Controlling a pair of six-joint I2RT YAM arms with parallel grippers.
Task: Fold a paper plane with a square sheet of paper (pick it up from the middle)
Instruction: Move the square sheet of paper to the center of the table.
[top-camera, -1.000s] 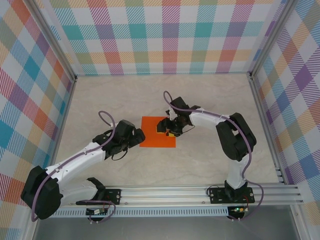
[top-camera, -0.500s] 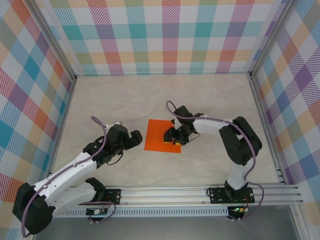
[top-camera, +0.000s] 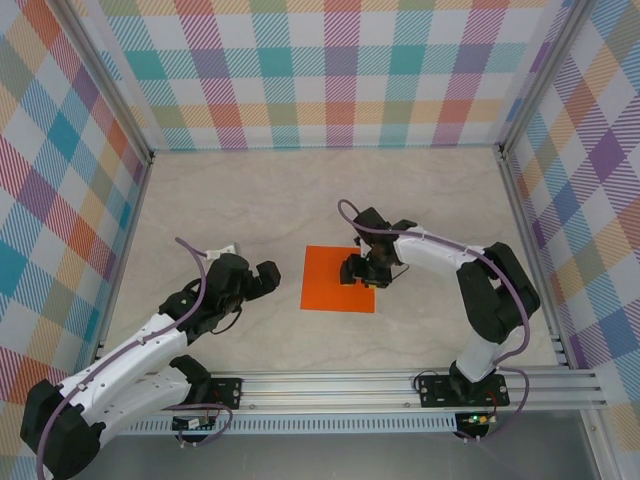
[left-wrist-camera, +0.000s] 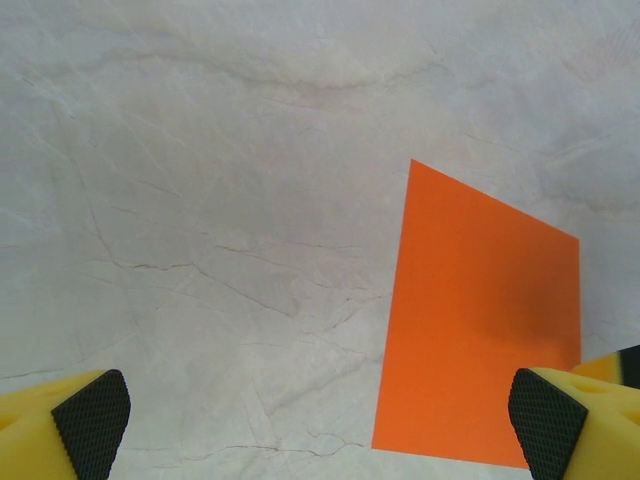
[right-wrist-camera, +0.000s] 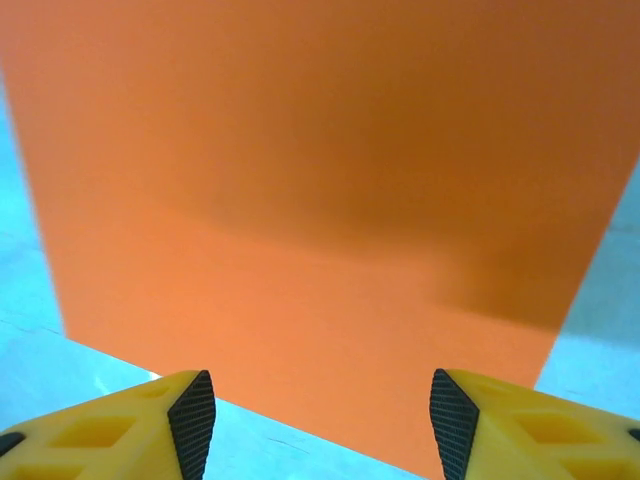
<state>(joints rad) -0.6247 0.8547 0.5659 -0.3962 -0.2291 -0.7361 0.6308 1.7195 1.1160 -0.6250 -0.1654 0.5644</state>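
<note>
Square sheet of paper (top-camera: 338, 279) — position, inspector?

Flat on the marbled table (top-camera: 250, 200), a little right of centre, bright orange, no crease visible. The top external view shows only the left and bottom edges lying clean.

Right gripper (top-camera: 355, 272)?

Low over the sheet's right-hand side. In the right wrist view the gripper (right-wrist-camera: 320, 420) has its 2 yellow fingers parted about halfway, black pads (right-wrist-camera: 192, 420) facing each other across the near edge of the orange paper (right-wrist-camera: 320, 180). Nothing sits between them. Whether the tips touch the sheet I cannot tell.

Left gripper (top-camera: 265, 280)?

Jaws spread to their widest, holding nothing. It hangs over bare table just left of the sheet, apart from its edge. The left wrist view confirms it: the gripper (left-wrist-camera: 320, 430) frames plain table (left-wrist-camera: 200, 200), 1 pad (left-wrist-camera: 92, 420) at each lower corner, and the paper (left-wrist-camera: 480, 320) lies ahead toward the right — its near corner runs behind the right-hand finger.
</note>
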